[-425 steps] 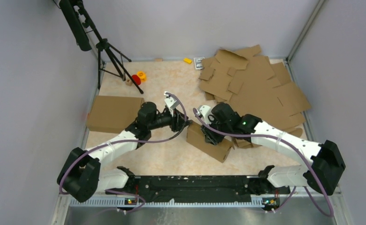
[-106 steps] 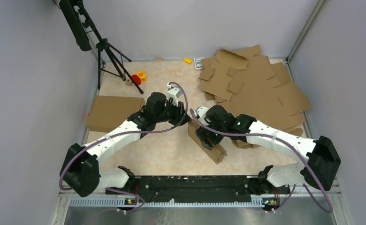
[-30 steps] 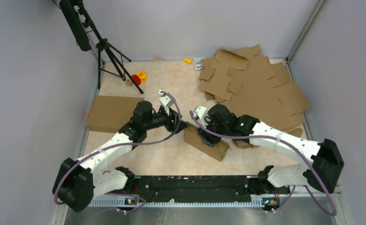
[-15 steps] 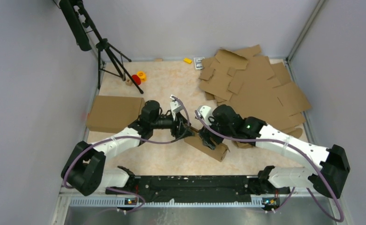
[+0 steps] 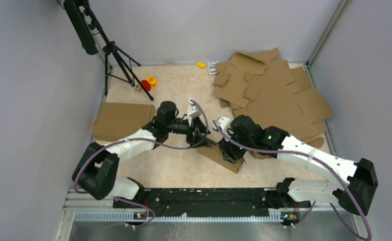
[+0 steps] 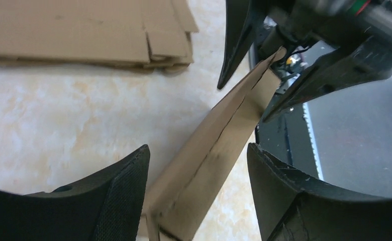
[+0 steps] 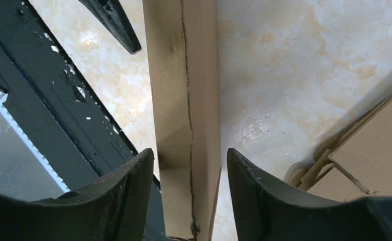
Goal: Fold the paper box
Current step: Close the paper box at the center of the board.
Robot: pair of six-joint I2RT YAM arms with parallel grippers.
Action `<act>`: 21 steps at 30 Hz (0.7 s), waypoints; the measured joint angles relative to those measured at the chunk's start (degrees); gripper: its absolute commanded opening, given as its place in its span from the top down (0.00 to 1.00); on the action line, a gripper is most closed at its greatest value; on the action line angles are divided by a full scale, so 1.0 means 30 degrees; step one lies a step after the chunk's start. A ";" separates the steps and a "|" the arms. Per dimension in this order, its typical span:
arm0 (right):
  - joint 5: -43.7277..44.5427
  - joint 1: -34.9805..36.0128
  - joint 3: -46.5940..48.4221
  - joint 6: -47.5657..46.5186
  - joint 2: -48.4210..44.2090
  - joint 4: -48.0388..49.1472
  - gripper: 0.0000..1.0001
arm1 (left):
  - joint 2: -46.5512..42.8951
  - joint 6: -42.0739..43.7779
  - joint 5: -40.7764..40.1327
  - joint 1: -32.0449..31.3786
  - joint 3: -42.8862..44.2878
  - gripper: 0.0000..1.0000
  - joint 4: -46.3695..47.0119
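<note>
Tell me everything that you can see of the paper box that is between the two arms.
The paper box is plain brown corrugated cardboard, folded into a long, narrow, shallow shape. A dark seam, where two edges meet, runs along the face turned to the wrist cameras. It rests slanted on the marbled table. The left pincer straddles one end and the right pincer the other, with fingers close at both sides. Whether they press on it cannot be told.

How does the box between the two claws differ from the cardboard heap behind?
The paper box is folded into shape; the heap is flat, unfolded blanks. The left gripper and right gripper straddle the paper box; the heap lies untouched. Both are plain brown cardboard.
</note>
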 measured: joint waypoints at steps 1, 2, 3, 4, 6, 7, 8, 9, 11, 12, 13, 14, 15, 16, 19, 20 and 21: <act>-0.0022 0.0000 0.0000 0.0058 0.0022 -0.0058 0.54 | 0.0452 0.0321 0.0474 -0.0029 0.0678 0.29 -0.0444; -0.0051 0.0000 0.0000 0.0073 0.0080 -0.0087 0.56 | 0.0933 0.0933 0.0969 -0.0080 0.1530 0.30 -0.1137; -0.0073 0.0000 0.0000 0.0058 0.0204 -0.0109 0.57 | 0.1268 0.1523 0.1260 -0.0138 0.2171 0.30 -0.1712; -0.0080 0.0000 0.0000 0.0058 0.0379 -0.0146 0.58 | 0.1508 0.2310 0.1523 -0.0211 0.2761 0.29 -0.2426; -0.0117 0.0000 -0.0007 -0.0007 0.0597 -0.0175 0.60 | 0.1705 0.4058 0.1916 -0.0466 0.3402 0.28 -0.3730; -0.0131 0.0000 -0.0007 -0.0117 0.0605 -0.0153 0.62 | 0.1727 0.4707 0.2062 -0.0583 0.3468 0.28 -0.4138; -0.0131 0.0000 -0.0007 -0.0240 0.0590 -0.0087 0.64 | 0.1727 0.5486 0.2208 -0.0729 0.3468 0.27 -0.4663; -0.0131 0.0000 -0.0007 -0.0342 0.0590 0.0015 0.66 | 0.1734 0.6215 0.2375 -0.0889 0.3468 0.27 -0.5268; -0.0131 0.0000 -0.0007 -0.0583 0.0590 0.0197 0.68 | 0.1814 0.7541 0.2696 -0.1078 0.3468 0.28 -0.6244; -0.0146 0.0000 -0.0007 -0.0707 0.0590 0.0277 0.69 | 0.1851 0.8080 0.2776 -0.1137 0.3468 0.30 -0.6579; -0.0204 0.0000 -0.0007 -0.0823 0.0590 0.0393 0.69 | 0.1872 0.8626 0.2856 -0.1158 0.3468 0.33 -0.6892; -0.0270 0.0000 -0.0007 -0.0954 0.0590 0.0495 0.70 | 0.1887 0.9078 0.2922 -0.1166 0.3468 0.34 -0.7118; -0.0357 0.0000 -0.0036 -0.1100 0.0590 0.0670 0.71 | 0.1938 0.9646 0.2951 -0.1158 0.3504 0.34 -0.7453; -0.0474 0.0007 -0.0109 -0.1217 0.0590 0.0896 0.71 | 0.2004 1.0054 0.2973 -0.1151 0.3570 0.35 -0.7745; -0.0619 0.0029 -0.0248 -0.1464 0.0656 0.1319 0.71 | 0.2310 1.1460 0.2951 -0.1158 0.3942 0.42 -0.8961; -0.0634 0.0029 -0.0248 -0.1552 0.0714 0.1384 0.71 | 0.2339 1.1810 0.2841 -0.1158 0.4000 0.45 -0.9231; -0.0663 0.0029 -0.0248 -0.1625 0.0801 0.1494 0.69 | 0.2331 1.2080 0.2645 -0.1158 0.4044 0.48 -0.9428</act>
